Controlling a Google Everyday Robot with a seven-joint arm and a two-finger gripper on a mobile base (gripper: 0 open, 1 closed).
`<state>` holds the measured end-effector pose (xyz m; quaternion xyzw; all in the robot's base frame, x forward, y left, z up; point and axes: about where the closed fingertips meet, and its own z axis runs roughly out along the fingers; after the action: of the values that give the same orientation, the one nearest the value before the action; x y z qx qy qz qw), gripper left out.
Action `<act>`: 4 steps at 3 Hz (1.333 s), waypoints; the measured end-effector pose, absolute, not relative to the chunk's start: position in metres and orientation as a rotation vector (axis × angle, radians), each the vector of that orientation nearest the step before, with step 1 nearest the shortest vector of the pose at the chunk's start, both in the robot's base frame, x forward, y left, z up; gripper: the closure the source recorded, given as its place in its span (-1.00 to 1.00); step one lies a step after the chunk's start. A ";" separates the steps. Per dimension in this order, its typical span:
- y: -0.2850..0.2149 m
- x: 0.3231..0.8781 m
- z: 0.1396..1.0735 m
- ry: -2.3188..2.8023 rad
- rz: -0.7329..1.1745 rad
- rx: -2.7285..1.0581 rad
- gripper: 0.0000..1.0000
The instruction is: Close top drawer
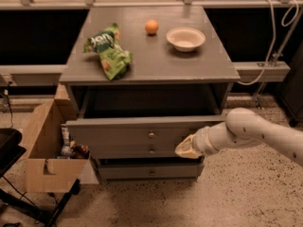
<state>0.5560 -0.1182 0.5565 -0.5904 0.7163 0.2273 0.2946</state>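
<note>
The top drawer (123, 132) is a wide grey drawer with a small round knob (151, 135). It stands partly pulled out of the grey cabinet (151, 65). My gripper (183, 150) is at the end of the white arm (246, 131), which comes in from the right. It rests against the right part of the drawer front, just below and right of the knob. Two more grey drawer fronts with knobs (152, 172) sit below.
On the cabinet top lie a green snack bag (108, 50), an orange (151, 26) and a white bowl (185, 38). An open cardboard box (47, 150) stands on the floor at the left. A dark chair part (9, 148) is at the far left.
</note>
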 end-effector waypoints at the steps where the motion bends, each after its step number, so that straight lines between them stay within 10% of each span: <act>1: -0.118 0.555 0.557 1.907 0.605 -1.571 1.00; 4: -0.119 0.628 0.597 1.913 0.505 -1.670 1.00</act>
<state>0.6285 -0.1191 0.5968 -0.6205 0.7110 0.1875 0.2727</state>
